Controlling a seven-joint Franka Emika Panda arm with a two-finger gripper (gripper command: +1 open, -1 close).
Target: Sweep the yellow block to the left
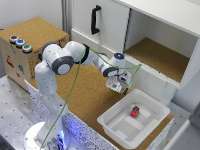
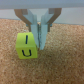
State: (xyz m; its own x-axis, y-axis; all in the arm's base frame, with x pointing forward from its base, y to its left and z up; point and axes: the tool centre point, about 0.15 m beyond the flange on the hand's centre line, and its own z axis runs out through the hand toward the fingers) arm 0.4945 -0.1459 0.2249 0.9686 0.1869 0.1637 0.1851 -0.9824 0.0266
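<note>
Nearby, white tray (image 1: 112, 127) holding red block (image 1: 135, 111) — tool (image 2: 39, 44) fingers nearly together, touching yellow block (image 2: 28, 46).

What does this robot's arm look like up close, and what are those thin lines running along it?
The arm is made of rounded white segments with dark grey joints, and a blue light glows near its wrist. A thin green cable trails from the base along it. The gripper has two slim, pale grey fingers.
</note>
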